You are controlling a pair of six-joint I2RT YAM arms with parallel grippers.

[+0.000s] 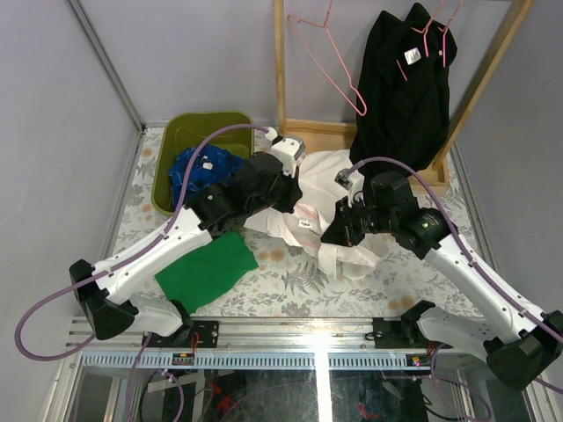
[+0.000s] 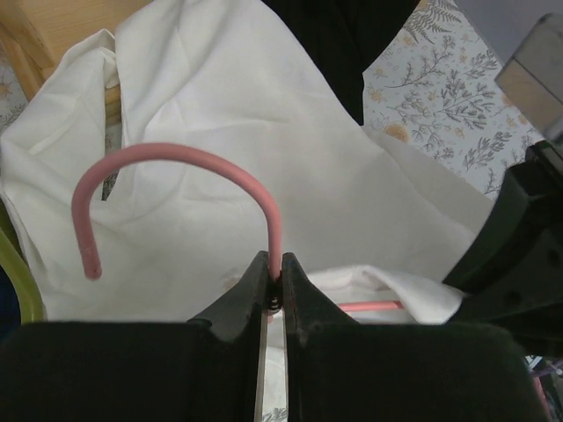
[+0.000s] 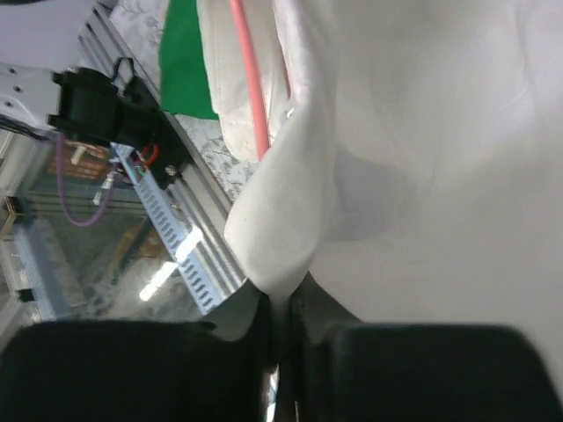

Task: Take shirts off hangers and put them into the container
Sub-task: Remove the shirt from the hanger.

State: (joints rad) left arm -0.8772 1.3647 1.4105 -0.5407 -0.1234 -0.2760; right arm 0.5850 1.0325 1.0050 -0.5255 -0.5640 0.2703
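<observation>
A white shirt [image 1: 327,180] is held up over the middle of the table, with a pink wire hanger [image 2: 176,151] still inside it. My left gripper [image 2: 274,280] is shut on the hanger's neck just below the hook, at the shirt's left side [image 1: 297,186]. My right gripper [image 3: 280,303] is shut on a fold of the white shirt [image 3: 422,158] at its near right edge [image 1: 339,230]. The hanger's wire [image 3: 251,79] runs under the cloth. A blue shirt [image 1: 198,171] lies in the olive-green container [image 1: 189,123] at the back left. A black shirt [image 1: 405,88] hangs on a pink hanger [image 1: 431,31] on the rack.
An empty pink hanger [image 1: 327,61] hangs on the wooden rack, whose base [image 1: 317,132] stands behind the white shirt. A flat green cloth [image 1: 207,268] lies near the left arm. The table's metal front rail [image 3: 180,237] runs in front of the right gripper.
</observation>
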